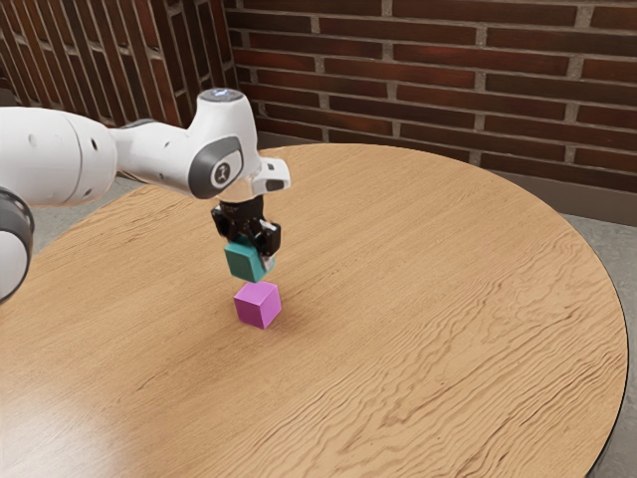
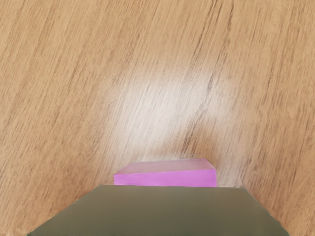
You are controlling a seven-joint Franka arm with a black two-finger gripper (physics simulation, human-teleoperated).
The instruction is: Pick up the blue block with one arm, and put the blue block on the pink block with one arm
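The white arm (image 1: 149, 159) comes in from the exterior view's left, well to that side of the pink block (image 1: 258, 304) and higher than it, with its last joints bent downward. At its tip the black end effector (image 1: 248, 251) hangs directly above the pink block, its two fingers clamped on the blue block (image 1: 244, 264) from opposite sides. The blue block, which reads as teal in the exterior view, is held clear of the desk (image 1: 428, 299), just above the pink block and a touch toward the exterior view's left of it. A narrow gap of wood grain shows between the two, so they are apart and not touching. The held block looks slightly turned compared with the pink block below it. The pink block sits flat on the round wooden desk, one corner facing the camera. In the wrist view the blue block (image 2: 162, 211) is a dark, blurred slab directly under the hand, and the pink block (image 2: 167, 174) shows as a thin strip just past its far edge, lying on the desk (image 2: 147, 73). To the exterior view's right of the pink block the desk runs on bare to its rim, and beyond the pink block stands a brick wall (image 1: 448, 70).
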